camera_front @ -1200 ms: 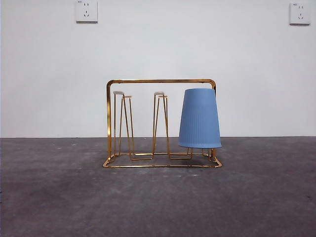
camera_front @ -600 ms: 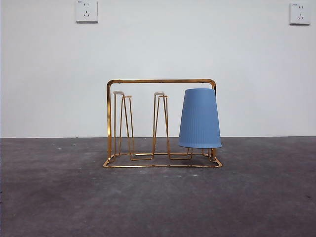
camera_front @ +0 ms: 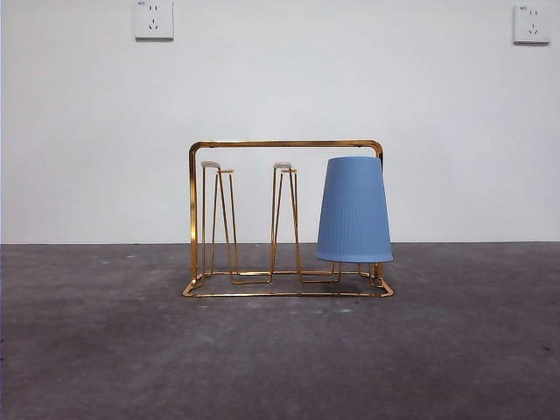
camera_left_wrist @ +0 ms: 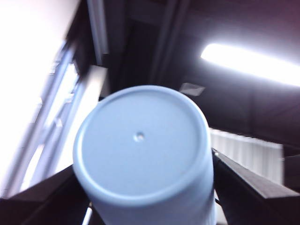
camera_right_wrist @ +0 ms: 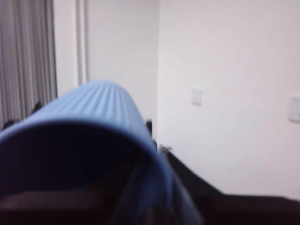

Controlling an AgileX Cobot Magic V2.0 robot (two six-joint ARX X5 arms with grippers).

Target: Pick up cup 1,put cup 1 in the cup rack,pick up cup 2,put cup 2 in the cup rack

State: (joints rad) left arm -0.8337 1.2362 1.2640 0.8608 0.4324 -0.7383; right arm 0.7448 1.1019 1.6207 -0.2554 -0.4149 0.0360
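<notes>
In the front view, the cup rack stands on its wire base about midway across the dark grey table, nearer the far edge, where a white wall rises with two sockets high up. A blue cup hangs upside down over the prong at the rack's right-hand end in this view. Its rim sits just above the base wires and its closed bottom is just below the handle bar. The two other pairs of hairpin prongs, with their pale tips, stand bare. Neither arm shows in this view. In the left wrist view, the left gripper is clamped on a pale blue cup. One black jaw presses each side of its wall, and its round closed bottom, with a small dimple at the centre, faces the camera. Behind it are a dark ceiling and a long lit lamp. The right wrist view is blurred. The right gripper is letting go of a ribbed blue cup lying sideways, with its dark open mouth toward the camera. The fingers appear to be opening around the cup's wall at the rim, one inside and one outside. Beyond it are a white wall with a socket and a grey curtain.
</notes>
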